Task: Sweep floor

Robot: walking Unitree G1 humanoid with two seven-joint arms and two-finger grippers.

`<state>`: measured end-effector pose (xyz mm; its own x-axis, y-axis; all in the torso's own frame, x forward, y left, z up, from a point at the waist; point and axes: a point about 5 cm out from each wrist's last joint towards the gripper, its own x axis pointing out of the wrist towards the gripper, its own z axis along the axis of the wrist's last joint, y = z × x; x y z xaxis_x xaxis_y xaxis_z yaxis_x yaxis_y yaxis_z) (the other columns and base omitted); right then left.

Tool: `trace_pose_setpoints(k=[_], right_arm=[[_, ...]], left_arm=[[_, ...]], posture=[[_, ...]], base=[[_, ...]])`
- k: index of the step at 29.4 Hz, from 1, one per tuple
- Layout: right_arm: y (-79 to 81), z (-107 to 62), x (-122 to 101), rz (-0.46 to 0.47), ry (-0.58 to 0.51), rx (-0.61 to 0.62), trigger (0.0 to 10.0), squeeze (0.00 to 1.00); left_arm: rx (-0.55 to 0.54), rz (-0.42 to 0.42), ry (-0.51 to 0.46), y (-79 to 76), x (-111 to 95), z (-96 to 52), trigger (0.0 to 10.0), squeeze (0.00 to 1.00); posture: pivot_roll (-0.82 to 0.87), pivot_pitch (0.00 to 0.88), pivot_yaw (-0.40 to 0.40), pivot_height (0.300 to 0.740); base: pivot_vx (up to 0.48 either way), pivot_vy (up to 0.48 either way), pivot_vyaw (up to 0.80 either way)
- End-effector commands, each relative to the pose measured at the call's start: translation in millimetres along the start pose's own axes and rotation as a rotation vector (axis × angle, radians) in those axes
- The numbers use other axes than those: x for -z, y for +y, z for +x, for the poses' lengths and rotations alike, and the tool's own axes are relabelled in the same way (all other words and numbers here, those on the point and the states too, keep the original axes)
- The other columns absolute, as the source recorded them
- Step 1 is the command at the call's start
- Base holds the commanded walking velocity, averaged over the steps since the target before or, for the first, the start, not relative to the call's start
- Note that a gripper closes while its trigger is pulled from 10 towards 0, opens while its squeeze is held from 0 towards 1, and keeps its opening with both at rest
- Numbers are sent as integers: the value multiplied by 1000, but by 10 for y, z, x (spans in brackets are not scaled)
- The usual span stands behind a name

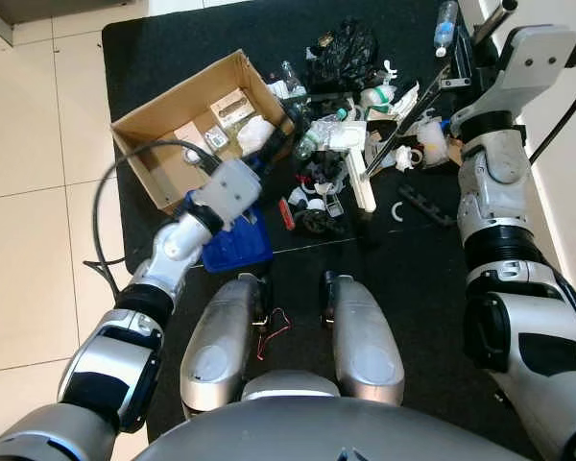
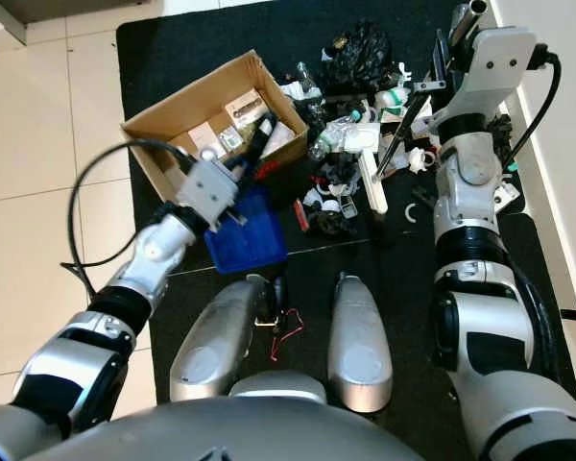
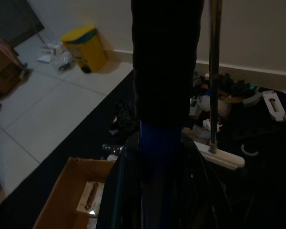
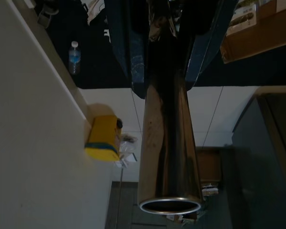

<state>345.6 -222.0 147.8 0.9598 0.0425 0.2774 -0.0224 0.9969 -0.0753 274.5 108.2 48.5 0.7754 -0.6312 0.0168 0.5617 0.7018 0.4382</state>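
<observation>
Nearest the head camera: the robot's two silver thighs (image 1: 288,336), over the near part of a black floor mat (image 1: 413,288) laid on pale floor tiles (image 1: 29,192). Left gripper (image 2: 252,144): black fingers clamped on the upright handle of a blue plastic dustpan (image 2: 254,240); the left wrist view looks down that blue handle (image 3: 159,157) between the dark fingers. The dustpan's tray rests on the mat, just beside the near corner of an open brown cardboard box (image 1: 163,120) holding small packets. Right gripper (image 1: 470,48): held high at the mat's far right edge, closed around a shiny metal broom pole (image 4: 169,143); in the right wrist view the pole runs out from between the fingers to its open tube end. The pole slants down to a white broom head (image 1: 365,187) resting on the mat at the near edge of a pile of mixed litter (image 1: 355,125), black and white scraps and wrappers, which lies between the box and the right arm. A clear plastic bottle (image 1: 444,27) lies near the mat's far right corner. A yellow bin (image 3: 86,47) stands on the tiles by the wall.
</observation>
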Motion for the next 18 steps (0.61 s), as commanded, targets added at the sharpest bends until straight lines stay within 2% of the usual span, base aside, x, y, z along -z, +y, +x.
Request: trace_pose_setpoints(k=[1,8,11,18], right_arm=[[-21,12,-16,-1,0,-4,10000,0],[-41,14,-5,14,16,0,10000,0],[-62,0,23,14,40,-5,10000,0],[-100,-21,56,14,66,17,10000,0]], left_arm=[[22,25,-31,-102,-19,1,10000,0],[25,60,-60,-183,-70,76,10000,0],[12,76,-83,-263,-130,201,10000,0],[-22,64,-102,-268,-192,292,10000,0]], posture=[[-42,271,22,740],[-50,272,20,740],[-69,274,16,740],[-83,274,16,740]], base=[[0,0,0],[0,0,0],[0,0,0],[0,0,0]])
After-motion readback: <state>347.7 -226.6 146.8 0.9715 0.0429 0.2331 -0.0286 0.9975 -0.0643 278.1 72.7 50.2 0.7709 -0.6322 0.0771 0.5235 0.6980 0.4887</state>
